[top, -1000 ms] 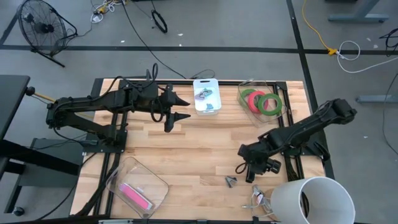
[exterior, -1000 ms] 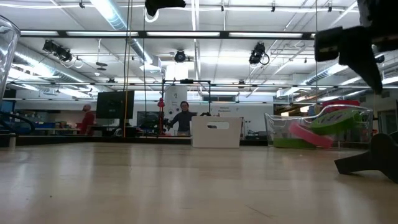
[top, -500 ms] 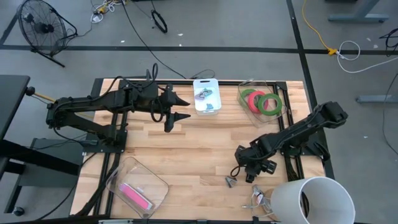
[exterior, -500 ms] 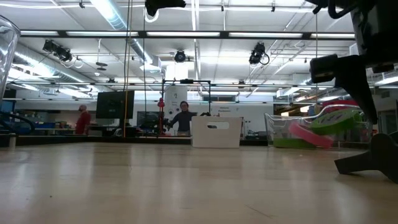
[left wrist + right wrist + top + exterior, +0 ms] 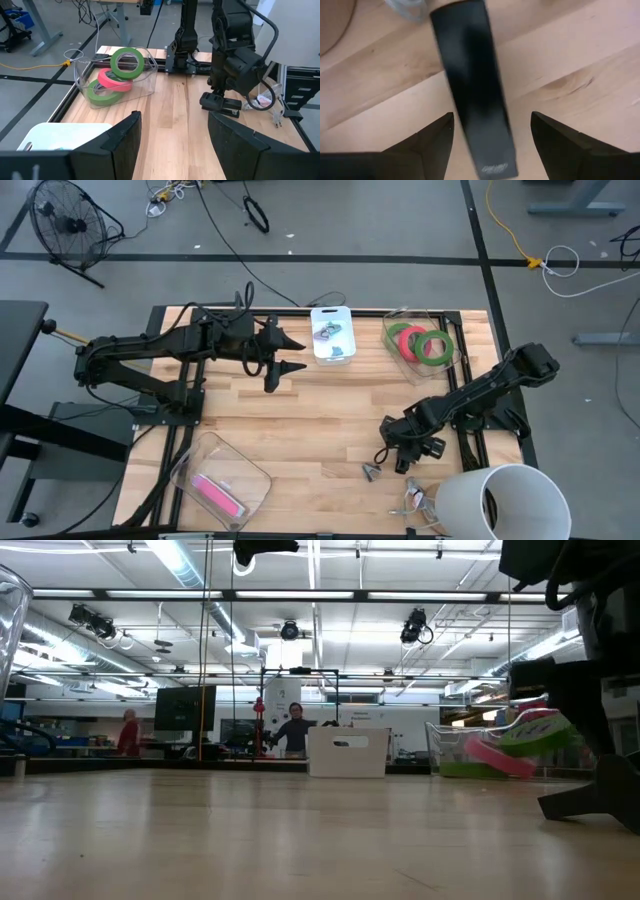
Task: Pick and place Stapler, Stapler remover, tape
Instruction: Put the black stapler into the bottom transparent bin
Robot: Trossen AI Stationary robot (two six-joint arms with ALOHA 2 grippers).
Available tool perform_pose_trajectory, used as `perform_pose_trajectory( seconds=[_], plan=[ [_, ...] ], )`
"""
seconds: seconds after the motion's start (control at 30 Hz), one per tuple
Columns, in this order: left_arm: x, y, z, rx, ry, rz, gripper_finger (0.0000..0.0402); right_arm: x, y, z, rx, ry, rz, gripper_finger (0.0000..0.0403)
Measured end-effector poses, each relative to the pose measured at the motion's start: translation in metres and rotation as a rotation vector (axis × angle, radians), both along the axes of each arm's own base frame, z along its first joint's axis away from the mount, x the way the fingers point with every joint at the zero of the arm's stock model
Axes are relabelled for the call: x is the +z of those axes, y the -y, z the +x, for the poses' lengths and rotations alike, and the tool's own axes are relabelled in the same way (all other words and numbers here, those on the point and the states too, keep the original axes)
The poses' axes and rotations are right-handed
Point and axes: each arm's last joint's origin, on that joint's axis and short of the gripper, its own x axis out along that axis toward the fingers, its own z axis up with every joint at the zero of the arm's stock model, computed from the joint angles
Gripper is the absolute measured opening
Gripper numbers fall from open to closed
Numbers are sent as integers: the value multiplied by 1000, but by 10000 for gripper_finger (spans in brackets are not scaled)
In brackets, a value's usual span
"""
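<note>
from above, my right gripper (image 5: 393, 455) low over the black stapler (image 5: 384, 451), well down-table from the clear tape bin (image 5: 400, 355), tape (image 5: 420, 343) inside it, my left gripper (image 5: 287, 353) idle beside the white tray (image 5: 332, 335), right wrist cam, fingers (image 5: 432, 137) spread either side of the stapler (image 5: 472, 112), not clamped, left jaws apart too

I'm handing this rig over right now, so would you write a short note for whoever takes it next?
Right tool: open, low over the black stapler near the table's front right; the stapler lies between its fingers, not gripped.
Left tool: open, empty, waiting above the table's rear middle.
Tape rolls, two green and one red, sit in the clear bin at rear right.
The white bin at rear centre holds small items I cannot identify.
A small metal piece, perhaps the stapler remover, lies on the table.
Left: stapler, then that piece.
</note>
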Motion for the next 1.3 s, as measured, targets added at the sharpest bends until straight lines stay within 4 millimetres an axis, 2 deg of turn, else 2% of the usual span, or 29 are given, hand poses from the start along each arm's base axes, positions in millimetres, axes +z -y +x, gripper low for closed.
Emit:
perform_pose_trajectory(
  seconds=[0.27,0.37,0.47,0.73,1.07,1.3],
  plan=[
    [0,0,0,0,0,-1,231,-11,2,-4,-4,11,-5,260],
    [0,0,0,1,0,-1,231,-13,3,-6,-2,5,-5,246],
    [0,0,0,1,0,-1,231,-13,3,-6,-1,3,-2,217],
    [0,0,0,1,0,-1,231,-12,2,-5,-2,13,8,108],
    [0,0,0,1,1,0,231,-9,2,-1,-183,52,-6,107],
    [1,0,0,1,10,1,231,9,13,0,-397,194,-69,107]
  ],
)
